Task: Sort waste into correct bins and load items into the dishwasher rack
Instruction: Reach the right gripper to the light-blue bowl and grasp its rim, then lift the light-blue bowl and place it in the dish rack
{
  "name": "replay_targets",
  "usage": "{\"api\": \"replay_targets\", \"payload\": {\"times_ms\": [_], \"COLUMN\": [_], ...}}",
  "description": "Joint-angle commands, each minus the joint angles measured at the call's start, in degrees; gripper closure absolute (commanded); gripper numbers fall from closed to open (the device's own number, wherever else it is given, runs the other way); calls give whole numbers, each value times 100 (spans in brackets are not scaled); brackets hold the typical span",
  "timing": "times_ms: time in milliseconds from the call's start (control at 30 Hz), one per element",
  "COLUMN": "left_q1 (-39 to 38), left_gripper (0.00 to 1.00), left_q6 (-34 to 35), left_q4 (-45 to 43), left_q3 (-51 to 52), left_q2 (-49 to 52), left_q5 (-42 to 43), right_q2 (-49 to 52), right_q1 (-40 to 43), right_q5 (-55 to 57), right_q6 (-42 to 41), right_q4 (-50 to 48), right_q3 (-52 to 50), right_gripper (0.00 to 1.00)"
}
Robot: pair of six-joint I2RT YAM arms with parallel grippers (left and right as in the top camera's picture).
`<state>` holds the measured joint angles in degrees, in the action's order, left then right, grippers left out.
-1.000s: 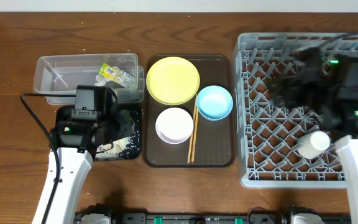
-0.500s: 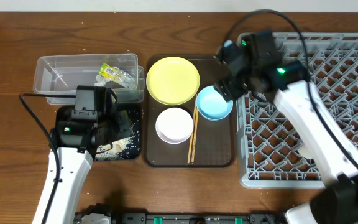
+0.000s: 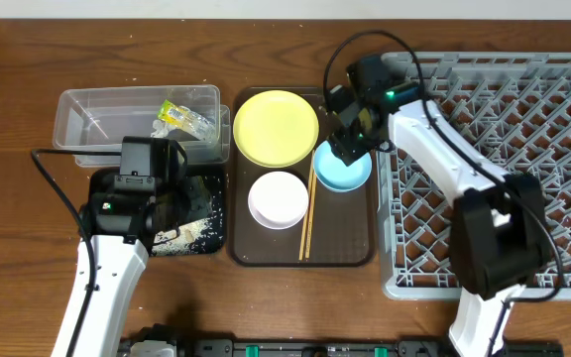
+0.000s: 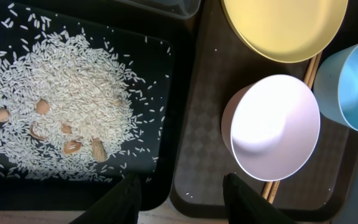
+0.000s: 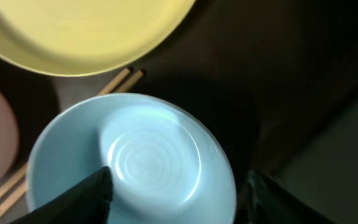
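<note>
The light blue bowl (image 3: pixel 345 171) sits on the brown tray (image 3: pixel 350 253) beside the yellow plate (image 3: pixel 276 127), the white bowl (image 3: pixel 278 198) and the chopsticks (image 3: pixel 306 223). My right gripper (image 3: pixel 351 142) is open just over the blue bowl (image 5: pixel 148 149); one finger is inside it and the other is outside its right rim (image 5: pixel 179 199). My left gripper (image 4: pixel 185 199) is open and empty above the black bin (image 4: pixel 173 74), which holds rice scraps (image 4: pixel 61 106). The yellow-green wrapper (image 3: pixel 179 115) lies in the clear tub (image 3: pixel 97 124). The cup is hidden.
The grey dishwasher rack (image 3: pixel 523 109) fills the right side, and my right arm crosses its left part. The black bin (image 3: pixel 211 213) sits in front of the clear tub, tight against the tray's left edge. A few brown shell bits (image 4: pixel 67 146) lie in the rice.
My right arm has swung left from over the rack to the light blue bowl and come down onto it. The left arm has not moved.
</note>
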<state>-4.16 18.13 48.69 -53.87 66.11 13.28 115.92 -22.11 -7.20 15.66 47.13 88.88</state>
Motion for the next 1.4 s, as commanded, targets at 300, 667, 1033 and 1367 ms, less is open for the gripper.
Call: {"api": "replay_targets", "payload": {"times_ms": [300, 667, 1033, 1367], "left_q1": [24, 24, 24, 24], "left_gripper": [54, 54, 54, 54], "left_q6": [-31, -31, -31, -31], "left_q4": [17, 63, 76, 76], "left_q3": [-48, -48, -48, -48], "left_q2": [-17, -17, -17, -17], "left_q5": [-72, -72, -72, -72], "right_q2": [256, 256, 254, -424], "right_q1": [-63, -66, -79, 7], "right_q5": [37, 426, 439, 1211], "right_q6": [68, 68, 68, -535], "right_q4": [52, 470, 739, 767], "right_q3": [94, 94, 96, 562], "right_gripper": [69, 87, 99, 99]}}
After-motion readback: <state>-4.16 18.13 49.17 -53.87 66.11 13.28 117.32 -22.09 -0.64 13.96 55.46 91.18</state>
